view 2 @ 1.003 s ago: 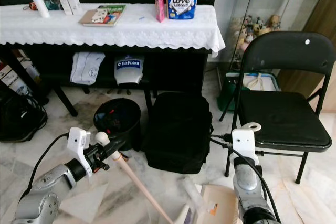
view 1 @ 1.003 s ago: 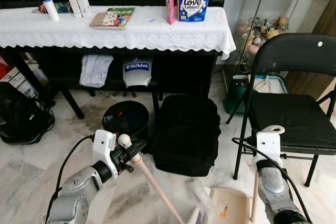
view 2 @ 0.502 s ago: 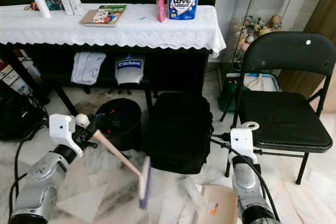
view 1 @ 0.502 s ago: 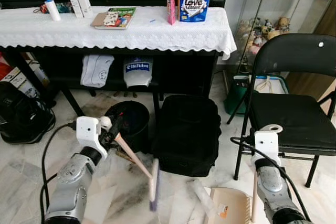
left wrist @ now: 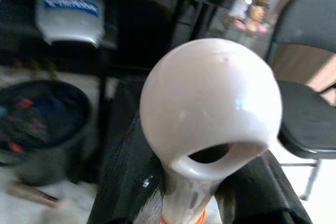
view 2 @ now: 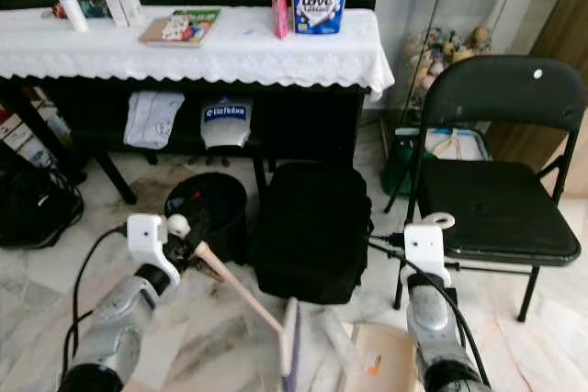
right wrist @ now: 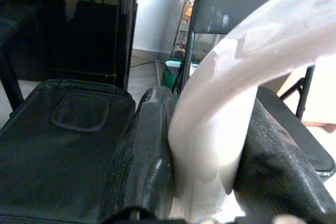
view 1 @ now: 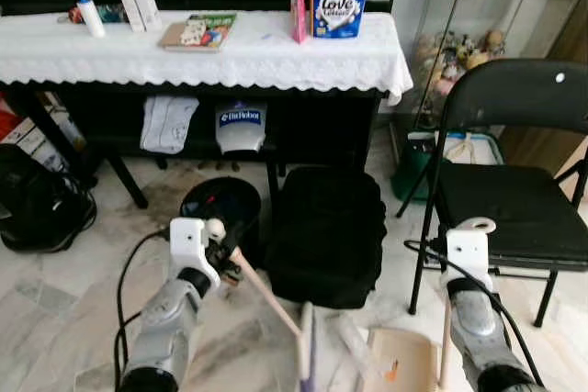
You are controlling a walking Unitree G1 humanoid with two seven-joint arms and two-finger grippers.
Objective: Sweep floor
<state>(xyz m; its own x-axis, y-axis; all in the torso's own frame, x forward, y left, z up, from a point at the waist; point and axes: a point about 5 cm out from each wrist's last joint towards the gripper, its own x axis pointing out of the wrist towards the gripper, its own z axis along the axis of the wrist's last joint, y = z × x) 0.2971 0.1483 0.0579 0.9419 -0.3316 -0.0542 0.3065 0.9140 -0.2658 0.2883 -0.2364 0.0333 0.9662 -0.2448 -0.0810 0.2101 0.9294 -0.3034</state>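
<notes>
My left gripper point(view 1: 227, 252) is shut on the top of a pale broom handle point(view 1: 266, 296) with a round knob point(left wrist: 210, 93); its black fingers point(left wrist: 131, 182) clamp the shaft just under the knob. The handle slants down to the right, ending in the purple-white broom head point(view 1: 306, 353), which stands on edge on the marble floor. Just right of it lies the cream dustpan point(view 1: 397, 366) with an orange scrap inside. My right gripper point(right wrist: 207, 166) is shut on the dustpan's upright handle point(view 1: 444, 341). A clear plastic wrapper point(view 1: 352, 335) lies between broom head and pan.
A black backpack point(view 1: 326, 231) and a black bin point(view 1: 220, 207) stand right behind the sweeping spot, under a table with a white lace cloth point(view 1: 202, 54). A black folding chair point(view 1: 514, 195) stands at the right, with another black bag point(view 1: 37, 208) at the far left.
The left arm swung the broom: the head sat further left half a second ago and has now swept right, close to the dustpan. The right arm and dustpan stayed put.
</notes>
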